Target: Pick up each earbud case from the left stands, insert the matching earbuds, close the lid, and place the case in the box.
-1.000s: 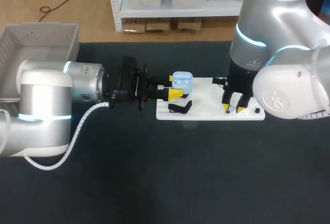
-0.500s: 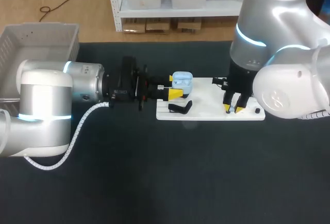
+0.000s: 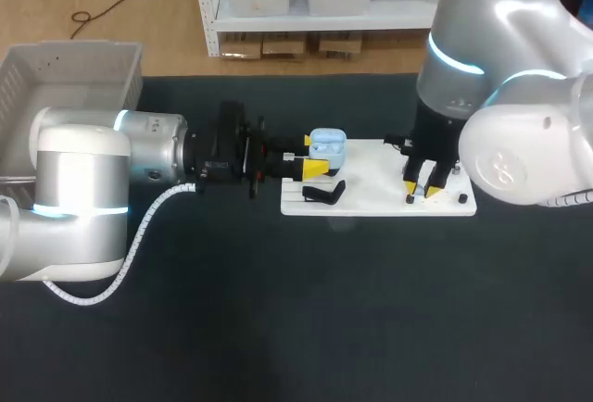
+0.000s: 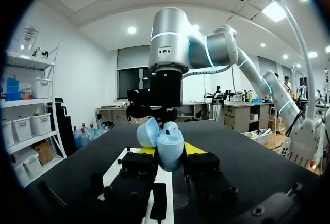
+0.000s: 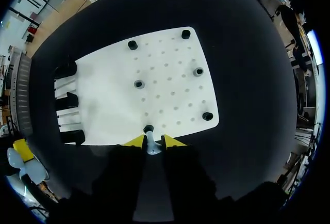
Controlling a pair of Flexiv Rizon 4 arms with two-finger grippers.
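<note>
Between the narrowed tips of the right gripper [image 5: 152,141], its wrist camera shows an earbud [image 5: 149,148] pinched, arm upright over the board [image 5: 113,97]; the left gripper [image 4: 170,150], level, clamps the open blue case [image 4: 170,142].

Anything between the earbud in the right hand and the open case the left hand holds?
Nothing visible. Between the earbud in the right hand and the case lies only bare white board; the black stand sits beside that path.
</note>
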